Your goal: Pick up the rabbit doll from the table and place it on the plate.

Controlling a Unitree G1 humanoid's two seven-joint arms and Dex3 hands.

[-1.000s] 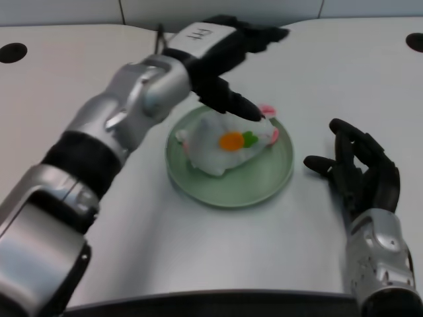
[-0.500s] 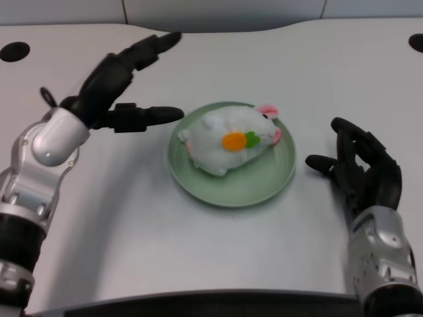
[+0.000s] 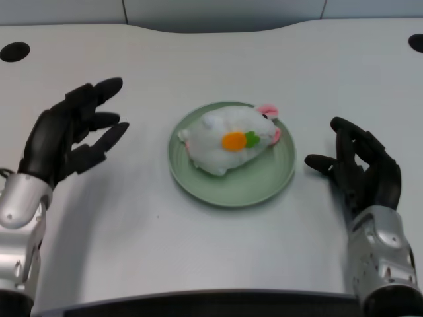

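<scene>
Rabbit doll (image 3: 230,141) lies on the green plate (image 3: 264,185) in the head view, pink ear at the rim. We note the left hand (image 3: 66,135) well apart, fingers spread, holding nothing. We judge 1 risk: a stray sweep nudging the plate.

White rabbit doll (image 3: 230,140) w/ orange patch lies on green plate (image 3: 264,181).

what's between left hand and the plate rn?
Nothing. In the head view, only bare white table separates the left hand, fingers apart and holding nothing, from the plate, where the rabbit lies.
</scene>
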